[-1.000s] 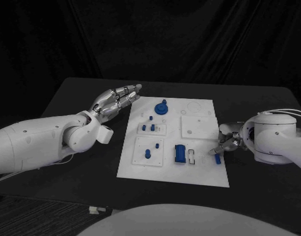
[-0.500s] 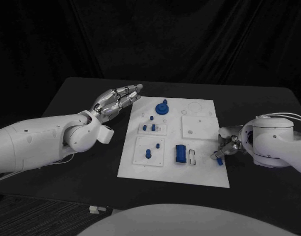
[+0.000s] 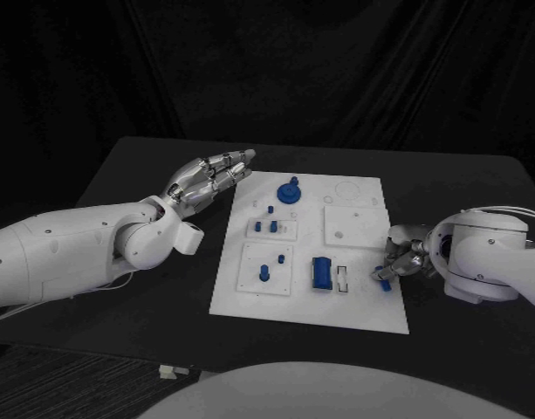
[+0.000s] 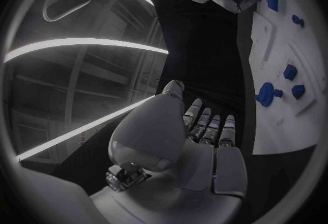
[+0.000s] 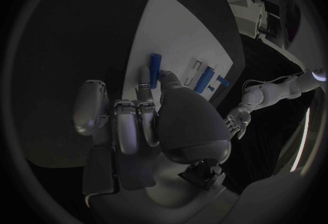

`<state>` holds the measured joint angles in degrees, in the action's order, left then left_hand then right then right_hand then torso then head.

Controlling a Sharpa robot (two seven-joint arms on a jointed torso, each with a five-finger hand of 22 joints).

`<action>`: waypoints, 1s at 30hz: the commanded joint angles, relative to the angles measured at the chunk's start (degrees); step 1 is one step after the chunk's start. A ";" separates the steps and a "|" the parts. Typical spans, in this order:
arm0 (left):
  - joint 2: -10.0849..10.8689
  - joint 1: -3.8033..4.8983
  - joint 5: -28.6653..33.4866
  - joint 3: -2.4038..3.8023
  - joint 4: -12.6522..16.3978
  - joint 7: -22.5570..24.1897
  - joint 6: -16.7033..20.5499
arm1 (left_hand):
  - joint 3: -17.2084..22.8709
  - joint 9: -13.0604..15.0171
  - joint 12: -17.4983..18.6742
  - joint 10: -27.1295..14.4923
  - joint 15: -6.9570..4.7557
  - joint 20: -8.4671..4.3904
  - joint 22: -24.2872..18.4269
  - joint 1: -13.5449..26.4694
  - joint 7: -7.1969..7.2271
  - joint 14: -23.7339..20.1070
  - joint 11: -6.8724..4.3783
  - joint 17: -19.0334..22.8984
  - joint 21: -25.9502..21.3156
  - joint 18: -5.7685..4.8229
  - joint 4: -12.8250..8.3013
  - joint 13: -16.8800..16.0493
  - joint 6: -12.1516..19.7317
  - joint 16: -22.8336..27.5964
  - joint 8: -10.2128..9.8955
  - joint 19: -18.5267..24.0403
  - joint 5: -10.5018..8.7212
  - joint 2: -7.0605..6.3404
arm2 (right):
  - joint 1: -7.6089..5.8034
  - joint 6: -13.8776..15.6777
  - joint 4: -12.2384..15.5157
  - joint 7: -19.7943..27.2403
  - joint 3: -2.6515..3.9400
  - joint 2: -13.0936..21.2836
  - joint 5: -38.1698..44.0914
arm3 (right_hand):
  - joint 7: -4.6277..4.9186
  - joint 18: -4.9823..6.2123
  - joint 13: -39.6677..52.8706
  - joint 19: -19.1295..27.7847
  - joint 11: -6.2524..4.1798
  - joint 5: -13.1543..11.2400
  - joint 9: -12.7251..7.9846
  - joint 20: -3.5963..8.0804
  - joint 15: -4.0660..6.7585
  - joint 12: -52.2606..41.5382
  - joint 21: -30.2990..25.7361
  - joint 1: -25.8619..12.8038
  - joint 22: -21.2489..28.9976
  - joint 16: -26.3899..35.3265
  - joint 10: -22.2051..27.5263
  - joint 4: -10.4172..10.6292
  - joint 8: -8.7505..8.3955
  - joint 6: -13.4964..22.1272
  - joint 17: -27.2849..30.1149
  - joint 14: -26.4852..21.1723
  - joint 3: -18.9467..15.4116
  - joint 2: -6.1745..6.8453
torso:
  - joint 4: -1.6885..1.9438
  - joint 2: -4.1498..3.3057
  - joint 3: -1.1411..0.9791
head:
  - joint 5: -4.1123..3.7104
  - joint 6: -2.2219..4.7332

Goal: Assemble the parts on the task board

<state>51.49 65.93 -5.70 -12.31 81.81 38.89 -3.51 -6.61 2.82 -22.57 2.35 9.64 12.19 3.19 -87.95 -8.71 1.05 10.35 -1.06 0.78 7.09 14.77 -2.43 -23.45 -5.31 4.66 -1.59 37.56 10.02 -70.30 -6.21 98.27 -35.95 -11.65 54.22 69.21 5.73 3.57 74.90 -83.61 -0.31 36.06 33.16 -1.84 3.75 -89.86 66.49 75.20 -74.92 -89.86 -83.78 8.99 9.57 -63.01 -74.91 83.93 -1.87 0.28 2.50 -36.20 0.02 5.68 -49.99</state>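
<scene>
Right hand point(image 3: 400, 262) sits at the task board's point(image 3: 355, 305) right edge, pinching a blue bar point(image 5: 155, 63) that rests on the plate. Left hand point(image 3: 204, 181) hovers empty, fingers straight, off the far left corner. Blue parts point(image 3: 264, 264) stand in the board's recesses. Since a second ago the right hand has barely shifted.

Surface: black table point(image 3: 129, 166) | Resting on it: white task board point(image 3: 361, 310), flat, near centre | Board carries small blue parts point(image 3: 321, 273)
</scene>
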 commanded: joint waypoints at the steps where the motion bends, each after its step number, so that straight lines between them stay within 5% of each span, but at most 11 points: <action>1: -0.02 -0.07 0.04 0.06 0.10 5.62 -0.75 | 0.33 0.03 -0.27 0.08 0.22 0.32 0.05 -0.55 -1.96 0.17 -0.23 -0.07 0.31 -0.41 -0.14 -0.07 -0.28 -0.35 0.22 -0.01 0.33 -0.16 | 0.48 6.32 0.28 -0.38 -0.27 0.52 -10.33 | -1.80 0.89 15.10 -0.20 -0.15 -0.01 -3.59 -0.24 0.34 -0.14 -0.06 -5.03 -9.16 -0.14 -6.22 -15.25 1.24 2.19 -15.09 6.07 19.37 1.16 | 0.00 -0.02 0.01 | 0.17 -0.01; 6: -0.10 -0.08 0.04 0.06 0.02 5.51 -0.88 | 0.40 0.00 -0.33 0.09 0.26 0.35 0.05 -0.60 -1.93 0.17 -0.16 -0.07 0.31 -0.41 -0.18 -0.08 -0.16 -0.35 0.20 -0.01 0.35 -0.16 | 0.46 9.21 0.55 0.00 -0.27 1.23 -19.63 | -1.74 0.97 15.10 -0.07 -0.10 0.52 -3.49 -0.20 0.32 -0.14 -0.44 -8.25 -9.06 -0.14 -6.22 -16.67 2.20 2.58 -15.09 6.07 24.00 1.85 | -0.01 0.03 0.01 | 0.14 -0.01; 16: -0.16 -0.09 0.04 0.06 -0.10 5.26 -1.04 | 0.65 -0.04 -0.93 0.33 0.43 0.47 0.06 -0.71 -1.74 0.18 0.24 -0.08 0.32 -0.44 -0.26 -0.16 0.03 -0.44 0.21 -0.03 0.38 -0.15 | 0.41 12.05 1.05 0.58 -0.26 1.57 -35.09 | -1.87 0.95 15.10 -0.13 -0.18 -2.26 -3.62 -0.19 0.37 -0.14 -0.28 -10.84 -9.09 -0.14 -6.22 -17.01 2.78 3.08 -15.09 6.07 25.43 2.17 | -0.01 0.03 0.00 | 0.10 -0.01; 30: -0.11 -0.10 0.04 0.06 -0.08 5.04 -1.26 | 0.80 -0.05 -1.22 0.55 0.66 0.60 0.04 -0.73 -1.80 0.25 0.50 -0.12 0.32 -0.53 -0.29 -0.19 0.09 -0.65 0.27 -0.03 0.39 -0.19 | 0.43 12.41 1.92 1.17 -0.26 -0.27 -37.60 | -1.75 0.92 15.10 -0.15 -0.06 -5.22 -4.08 -0.27 0.26 -0.14 -0.02 -12.33 -9.13 -0.14 -6.22 -16.92 2.83 4.09 -15.09 6.07 25.74 1.98 | 0.01 0.05 0.01 | 0.06 -0.01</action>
<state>51.45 65.89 -5.70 -12.31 81.62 38.89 -3.96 -6.20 2.81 -23.51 2.67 9.84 12.23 3.17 -88.17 -8.71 1.26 10.66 -1.12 0.78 7.09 14.54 -2.54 -23.45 -5.69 4.66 -1.64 37.56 9.80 -70.02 5.30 100.02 -35.26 -11.92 54.07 32.91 4.00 3.56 74.90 -83.61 -0.34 31.15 29.11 -1.84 3.75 -89.86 66.52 63.51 -74.91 -89.85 -83.79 -1.60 12.15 -59.44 -74.91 83.93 17.27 2.18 2.50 -36.18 0.02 5.59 -49.99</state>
